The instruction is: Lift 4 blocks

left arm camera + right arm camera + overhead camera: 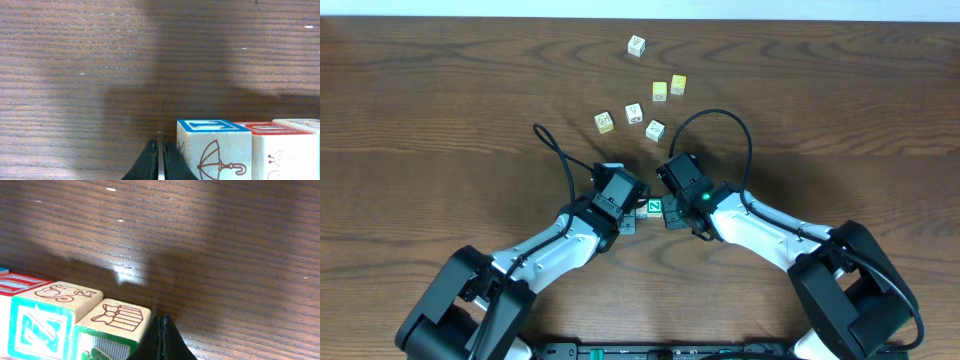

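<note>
Blocks (654, 207) — edge-to-edge, open table (440, 90) ahead

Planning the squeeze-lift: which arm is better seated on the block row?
Right, narrowly. The right gripper, shut, looks pressed against the green-edged end block. The left gripper, also shut, seems to leave a sliver of gap beside the blue-edged block.
</note>
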`<state>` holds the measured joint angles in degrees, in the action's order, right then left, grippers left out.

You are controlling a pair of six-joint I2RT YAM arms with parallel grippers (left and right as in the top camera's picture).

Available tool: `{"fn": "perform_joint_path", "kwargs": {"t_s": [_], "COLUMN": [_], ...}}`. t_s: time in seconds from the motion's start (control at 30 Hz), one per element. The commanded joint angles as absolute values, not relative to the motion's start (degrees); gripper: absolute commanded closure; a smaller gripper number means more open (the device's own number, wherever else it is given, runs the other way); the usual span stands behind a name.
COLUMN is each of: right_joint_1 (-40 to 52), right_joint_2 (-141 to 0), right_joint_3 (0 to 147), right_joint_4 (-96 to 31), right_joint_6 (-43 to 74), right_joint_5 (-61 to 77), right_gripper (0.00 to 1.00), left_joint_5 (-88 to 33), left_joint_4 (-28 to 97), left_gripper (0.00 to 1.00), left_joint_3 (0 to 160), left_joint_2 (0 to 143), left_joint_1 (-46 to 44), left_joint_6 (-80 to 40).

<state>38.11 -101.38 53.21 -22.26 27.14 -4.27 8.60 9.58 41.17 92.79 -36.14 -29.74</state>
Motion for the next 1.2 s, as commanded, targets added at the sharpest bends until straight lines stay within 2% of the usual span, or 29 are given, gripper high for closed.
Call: {"fn": "perform_joint_path", "kwargs": {"t_s": [0.0,0.27,0.77,1.17], "right_joint_1": [37.8,37.8,36.4,31.1], "right_joint_2": [-102.1,-102.0,-102.0,-101.7], "right_joint_3": [54.5,54.5,54.5,54.5], "right_joint_4": [-22.1,-22.4,-24.1,-24.7], "right_joint_6": [26.0,24.1,22.2,20.5], "right_joint_5": [-2.2,-5.2,-7.0,-7.7], "right_gripper": [0.99,0.99,0.99,0.99], "left_joint_5": [9.8,15.2,15.8,19.2], "left_joint_4": [9.4,10.3,11.2,13.1], "left_gripper": [0.93,0.93,0.93,0.93], "left_joint_3": [43.3,43.3,43.4,43.4], "left_joint_2": [91.4,91.4,91.2,87.8], "left_joint_1": [-36.7,-36.7,-36.1,-28.1], "left_joint_6": [-28.9,-27.2,-25.3,-22.4]}}
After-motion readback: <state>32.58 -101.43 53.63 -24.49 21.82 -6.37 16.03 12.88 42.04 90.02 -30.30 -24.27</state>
